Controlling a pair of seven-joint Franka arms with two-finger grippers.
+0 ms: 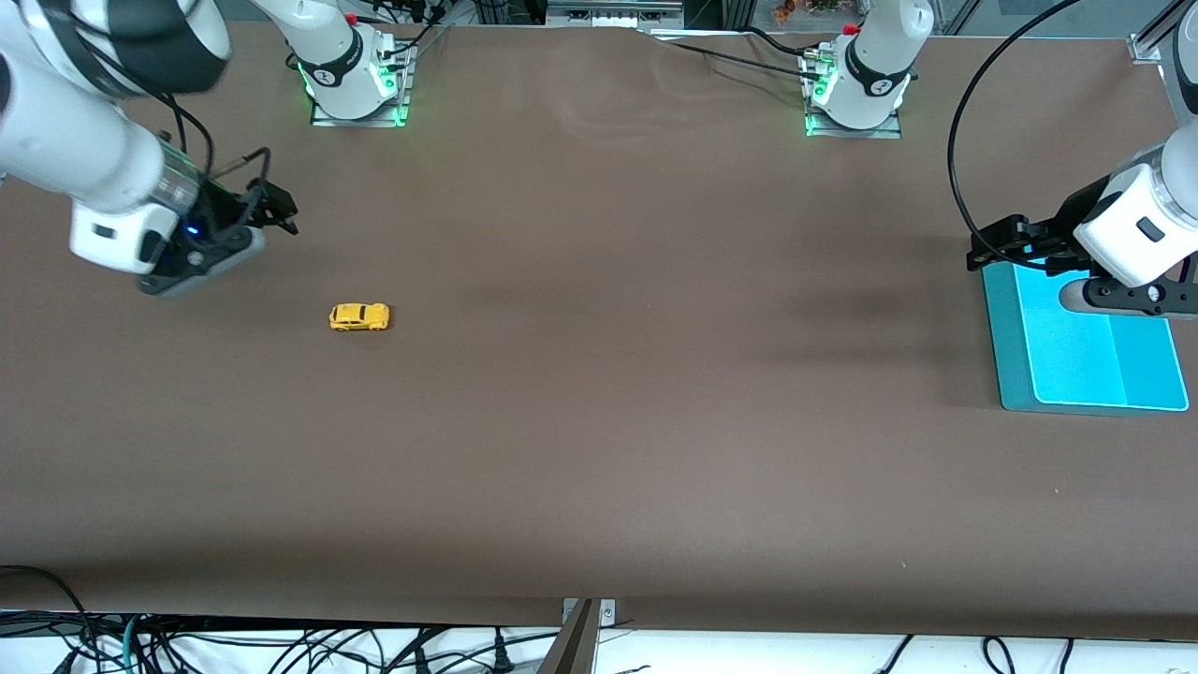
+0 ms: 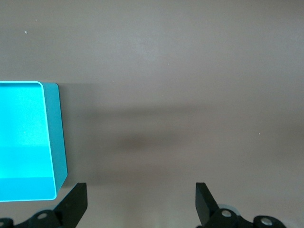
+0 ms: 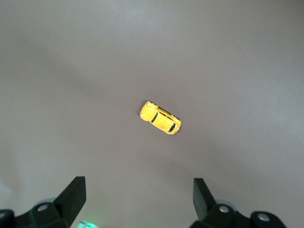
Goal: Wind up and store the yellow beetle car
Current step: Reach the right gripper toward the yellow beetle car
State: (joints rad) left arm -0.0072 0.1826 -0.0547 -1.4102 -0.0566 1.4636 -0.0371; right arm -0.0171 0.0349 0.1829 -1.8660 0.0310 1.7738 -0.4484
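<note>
Item 1, toy car: small, bright yellow, rounded body with dark windows. It sits on its wheels on the bare brown bench, toward the right arm's end, untouched by either arm. Its long axis runs along the length of the bench, roughly parallel to the line joining the two robot bases.

Item 2, right gripper: up in the air over the bench near the right arm's end, fingers spread wide and holding nothing. The car lies just ahead of it, a short reach toward the front camera and toward the middle of the bench. In the right wrist view the car shows between the two fingertips and out ahead of them, lying slantwise to the line across the fingers. Judgement: this is the nearer arm by a long way, and a large turn of the wrist would be needed for the fingers to close across the car's narrow sides.

Item 3, left gripper: over the edge of the tray at the left arm's end, fingers wide apart, empty, waiting. Well apart from the car.

Item 4, tray: shallow, turquoise, empty in its visible part; the likely storage place. Winding and storing are both not yet begun.
</note>
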